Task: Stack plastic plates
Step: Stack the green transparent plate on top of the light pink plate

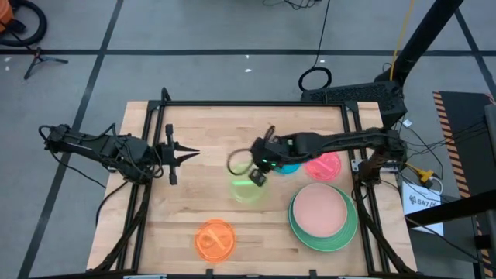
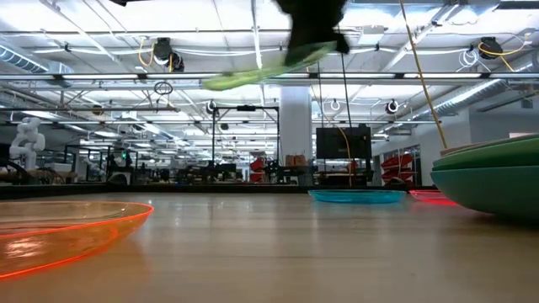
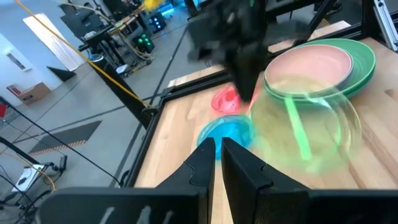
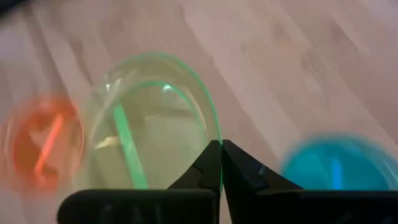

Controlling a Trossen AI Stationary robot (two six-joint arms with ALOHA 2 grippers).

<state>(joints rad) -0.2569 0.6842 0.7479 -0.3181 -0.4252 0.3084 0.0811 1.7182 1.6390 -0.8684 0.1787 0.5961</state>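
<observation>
My right arm reaches out over the middle of the surface, its dark two-finger end effector (image 1: 258, 172) lifted clear and pinched closed on the rim of a translucent yellow-green plastic plate (image 1: 248, 188). My left end effector (image 1: 186, 155) waits at the left edge, fingers together.

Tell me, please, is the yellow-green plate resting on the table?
Apart. In the low view the yellow-green plate hangs tilted in the right gripper, high above the table.
</observation>
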